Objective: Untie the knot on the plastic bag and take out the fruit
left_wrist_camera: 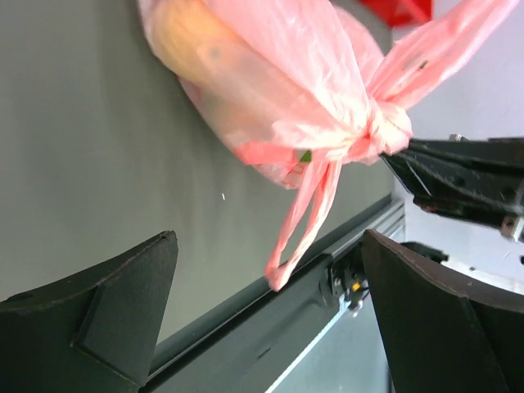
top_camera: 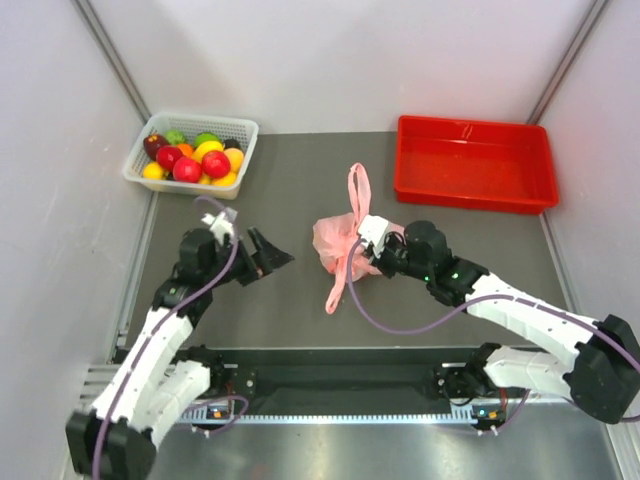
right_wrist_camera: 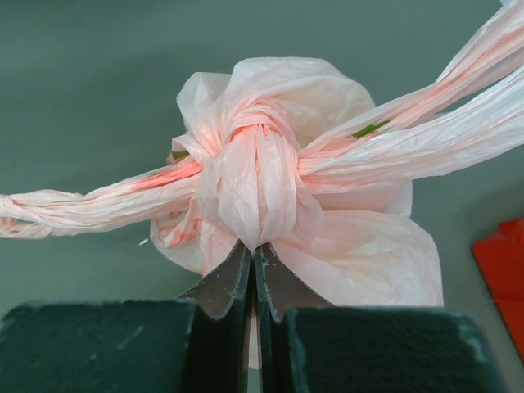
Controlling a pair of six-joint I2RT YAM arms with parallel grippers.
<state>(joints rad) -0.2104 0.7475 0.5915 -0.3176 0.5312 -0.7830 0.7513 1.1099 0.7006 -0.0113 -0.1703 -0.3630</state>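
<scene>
Working on the untying step: pinching a fold of the knot [right_wrist_camera: 254, 176] between the right jaws, pressed together; holding the left jaws spread wide, near the bag [top_camera: 335, 238] lying mid-worktop [top_camera: 280, 190]. Next, likely needing a steady pull to loosen the tight twist. Handling thin, crinkly, translucent pink film, rounded yellow fruit [left_wrist_camera: 184, 41] showing dimly inside.
</scene>
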